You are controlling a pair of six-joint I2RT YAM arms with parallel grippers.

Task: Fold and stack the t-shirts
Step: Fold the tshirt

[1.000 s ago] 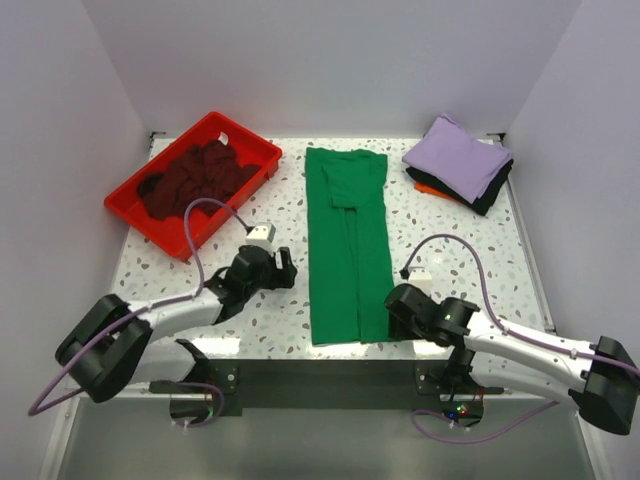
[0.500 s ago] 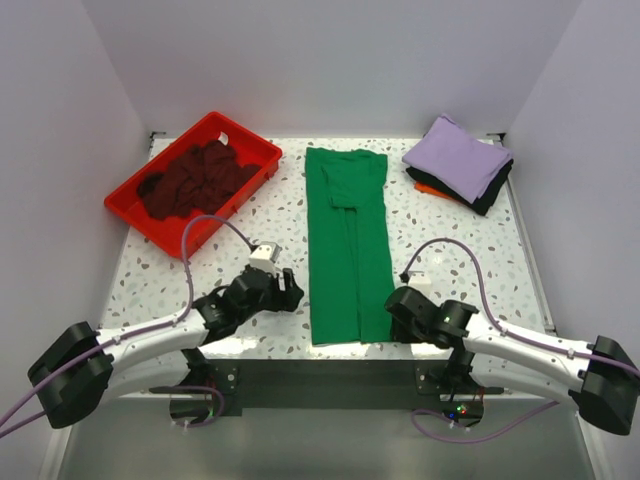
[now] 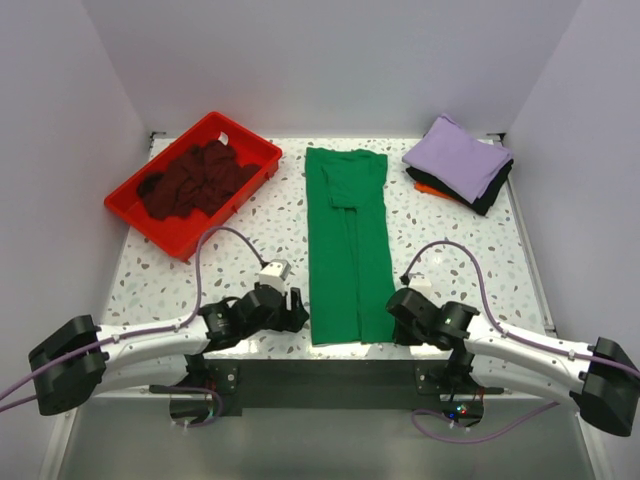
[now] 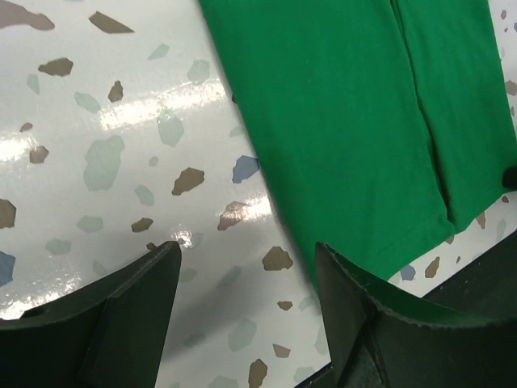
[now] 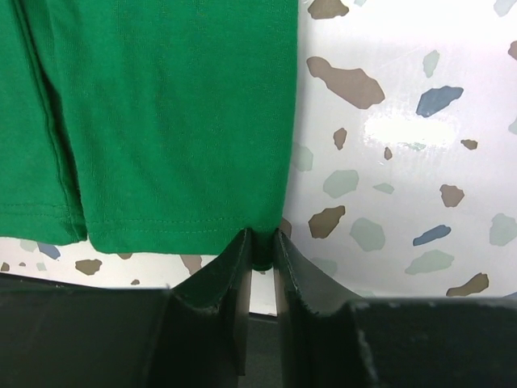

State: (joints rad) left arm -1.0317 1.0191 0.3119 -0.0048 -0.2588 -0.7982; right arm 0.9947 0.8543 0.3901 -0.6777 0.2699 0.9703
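The green t-shirt (image 3: pixel 347 245) is matt, finely knit cloth with a stitched hem, the speckled table (image 3: pixel 460 215) is smooth and glossy with glare, the tray (image 3: pixel 248 133) at upper left is shiny red plastic, and the right end effector (image 5: pixel 260 252) looks matt black plastic.

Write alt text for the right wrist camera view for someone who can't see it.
The right gripper is at the hem corner of a green t-shirt lying flat on a speckled white table. Bare table shows on the right.
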